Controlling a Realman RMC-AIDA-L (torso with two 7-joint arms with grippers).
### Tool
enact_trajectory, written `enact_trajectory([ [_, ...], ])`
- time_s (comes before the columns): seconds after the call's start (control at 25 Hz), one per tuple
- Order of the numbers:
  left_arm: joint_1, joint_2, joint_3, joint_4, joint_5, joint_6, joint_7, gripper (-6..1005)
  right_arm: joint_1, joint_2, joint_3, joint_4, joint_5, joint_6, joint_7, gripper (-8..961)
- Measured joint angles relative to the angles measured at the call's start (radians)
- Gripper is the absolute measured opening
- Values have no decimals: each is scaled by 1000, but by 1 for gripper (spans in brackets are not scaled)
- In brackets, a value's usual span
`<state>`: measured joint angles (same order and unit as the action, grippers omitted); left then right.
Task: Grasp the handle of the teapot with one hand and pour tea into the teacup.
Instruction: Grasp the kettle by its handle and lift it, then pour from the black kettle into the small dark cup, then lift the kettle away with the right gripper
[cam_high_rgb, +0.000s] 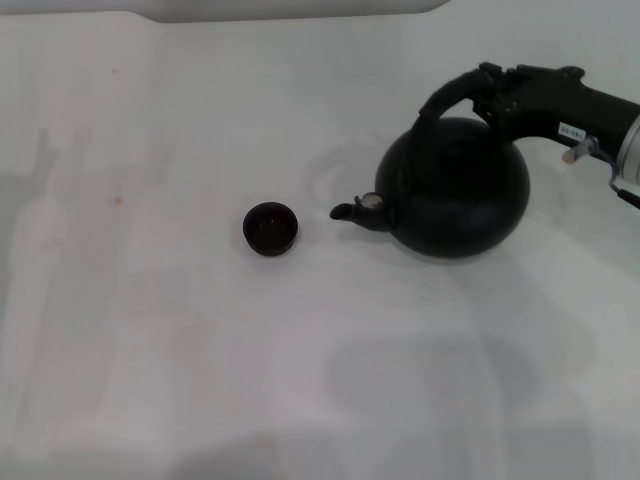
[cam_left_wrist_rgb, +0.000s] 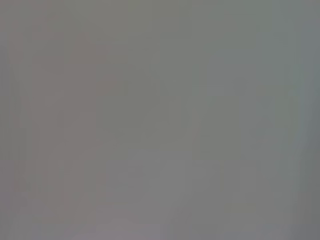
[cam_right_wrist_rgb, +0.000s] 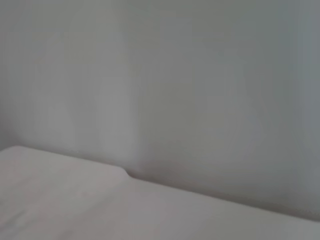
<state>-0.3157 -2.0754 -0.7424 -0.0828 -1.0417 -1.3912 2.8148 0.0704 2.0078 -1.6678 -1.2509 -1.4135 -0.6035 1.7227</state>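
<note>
Teapot (cam_high_rgb: 455, 190): a big round black pot. It stands on the white bench (cam_high_rgb: 200, 380), on the robot's right side. It looks upright.
Spout (cam_high_rgb: 352, 211): short and black, with a small silvery cap (cam_high_rgb: 371, 200) on top. It points toward the teacup.
Handle (cam_high_rgb: 450, 95): a thick black arch that loops over the top of the teapot.
Right pincer (cam_high_rgb: 490, 95): it comes in from the right edge of the head view and sits at the top of the handle. It looks closed around the handle, but its tips are black like the handle, so the grip is hard to make out.
Teacup (cam_high_rgb: 270, 228): a tiny round black cup with no handle. It sits upright on the bench, near the tip of the spout but not touching it. A strip of white bench shows between them. The inside is too dark to tell if there is anything in it.
Tea (cam_high_rgb: 118, 200): a small orange-brown spot on the bench, well away from the cup, on the robot's left side.
Left pincer: it does not show in any view. The left wrist view is only plain grey.
Right wrist view: only a pale wall (cam_right_wrist_rgb: 200, 75) and a white surface, no pot or cup.
</note>
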Motion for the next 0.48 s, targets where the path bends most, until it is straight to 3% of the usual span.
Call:
enact_trajectory([
  [0.48, 18, -3, -2, 0, 0, 0, 0, 866, 88, 4, -22, -16, 0, -10, -5, 212],
])
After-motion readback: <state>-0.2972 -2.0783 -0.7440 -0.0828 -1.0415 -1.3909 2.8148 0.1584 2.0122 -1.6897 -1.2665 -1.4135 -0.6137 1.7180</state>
